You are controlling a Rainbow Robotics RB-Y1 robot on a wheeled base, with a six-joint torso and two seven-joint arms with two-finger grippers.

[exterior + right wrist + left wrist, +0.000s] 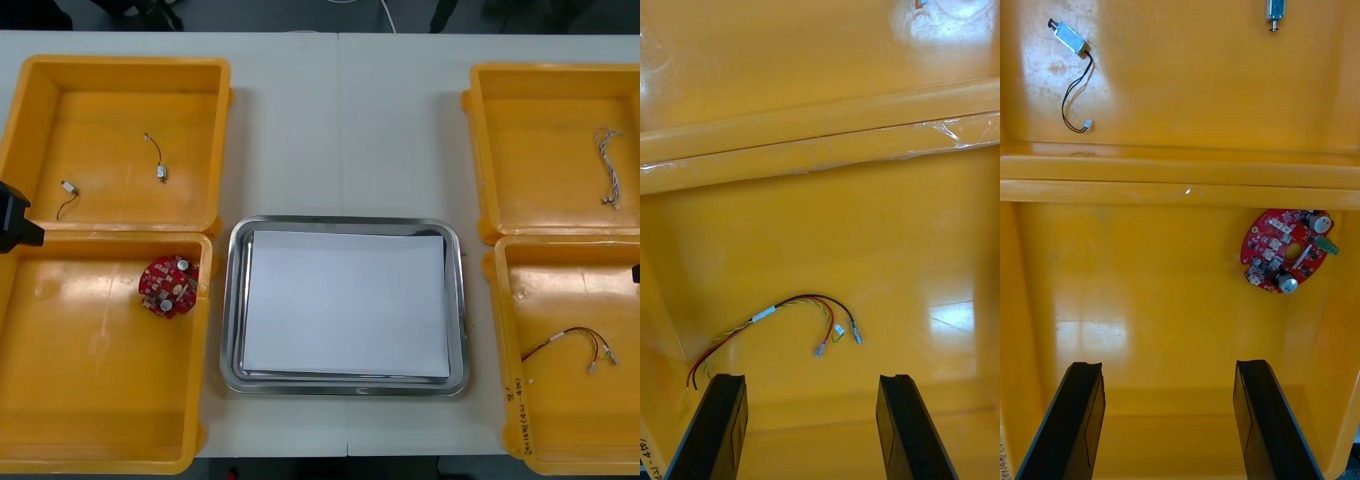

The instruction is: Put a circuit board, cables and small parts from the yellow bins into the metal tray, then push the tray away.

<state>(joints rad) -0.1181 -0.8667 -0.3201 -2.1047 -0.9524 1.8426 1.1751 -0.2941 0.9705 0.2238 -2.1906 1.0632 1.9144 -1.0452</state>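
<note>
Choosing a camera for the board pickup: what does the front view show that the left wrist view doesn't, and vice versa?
Front view adds: the metal tray, white inside, the twisted cable and the red and yellow cable. Left wrist view adds: the left gripper, open over the near left bin. Shared: the red circuit board and two small metal parts.

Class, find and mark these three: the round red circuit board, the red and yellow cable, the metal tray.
circuit board (1271, 238): left wrist view, on its red face.
red and yellow cable (762, 314): right wrist view, on its white band.
metal tray (230, 310): front view, on its left rim.
</note>
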